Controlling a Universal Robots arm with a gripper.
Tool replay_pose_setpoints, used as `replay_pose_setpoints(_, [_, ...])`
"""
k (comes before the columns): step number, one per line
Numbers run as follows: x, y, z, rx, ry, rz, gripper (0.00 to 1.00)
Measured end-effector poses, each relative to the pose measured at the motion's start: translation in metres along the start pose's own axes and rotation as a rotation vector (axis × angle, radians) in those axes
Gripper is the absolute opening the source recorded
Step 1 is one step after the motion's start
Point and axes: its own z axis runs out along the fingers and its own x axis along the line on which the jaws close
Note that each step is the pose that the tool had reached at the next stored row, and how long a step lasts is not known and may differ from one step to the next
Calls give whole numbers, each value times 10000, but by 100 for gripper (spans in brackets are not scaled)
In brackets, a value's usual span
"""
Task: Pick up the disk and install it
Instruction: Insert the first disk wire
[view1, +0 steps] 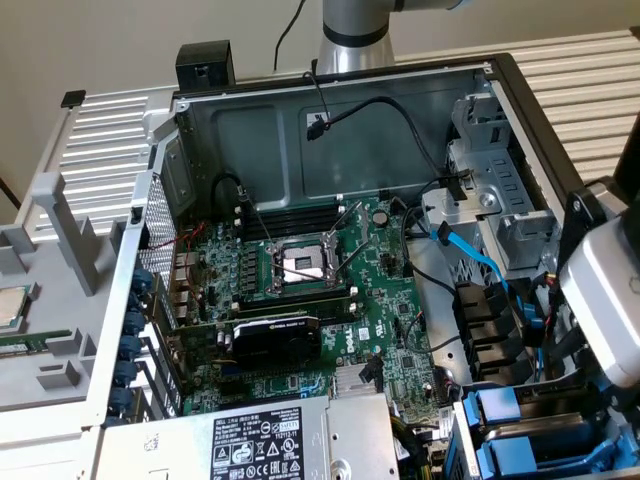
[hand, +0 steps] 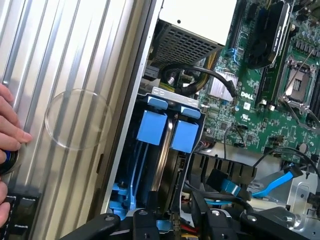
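The disk is sitting in the drive cage. The gripper is hovering close by, and I cannot tell its grip.

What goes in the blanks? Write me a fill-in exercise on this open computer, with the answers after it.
1. The CPU socket on the motherboard is ____.
2. The graphics card is ____ in colour.
3. The carriers in the drive bay are ____ in colour.
Missing words: empty; black; blue.
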Motion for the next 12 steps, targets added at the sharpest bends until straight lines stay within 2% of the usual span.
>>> replay_pose_setpoints(4, [39,-18,-7,-33,-58,-21,40])
replay_pose_setpoints(6, [61,-18,-11,-72,-103,-15,40])
replay_pose_setpoints(7, [68,-18,-12,-104,-147,-9,40])
replay_pose_setpoints(11, [80,-20,-10,-233,-459,-7,40])
replay_pose_setpoints(12, [84,-25,-10,-237,-515,-13,40])
